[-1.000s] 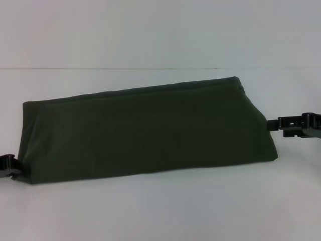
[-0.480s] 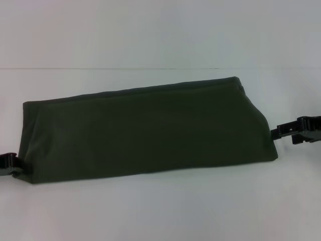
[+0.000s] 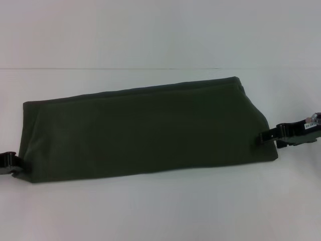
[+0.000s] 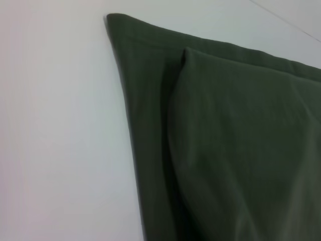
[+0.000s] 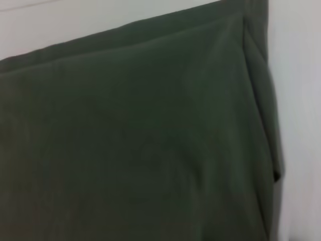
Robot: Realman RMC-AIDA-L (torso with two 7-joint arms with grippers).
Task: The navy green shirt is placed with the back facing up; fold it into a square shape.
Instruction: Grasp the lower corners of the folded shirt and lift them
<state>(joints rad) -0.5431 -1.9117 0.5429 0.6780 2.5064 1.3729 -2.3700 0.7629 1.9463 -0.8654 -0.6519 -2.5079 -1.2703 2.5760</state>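
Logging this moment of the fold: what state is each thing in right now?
shirt: folded into a long band, lying flat on the table, plain side up, not yet square.
left gripper: at the shirt's near left corner, at the cloth's edge.
right gripper: at the shirt's right end, tip at the cloth's edge.
table: white, bearing the shirt.

Plain dark olive-green shirt (image 3: 145,130), unpatterned, on a white table (image 3: 160,211); black left gripper (image 3: 7,163) and black right gripper (image 3: 268,136) at its ends.
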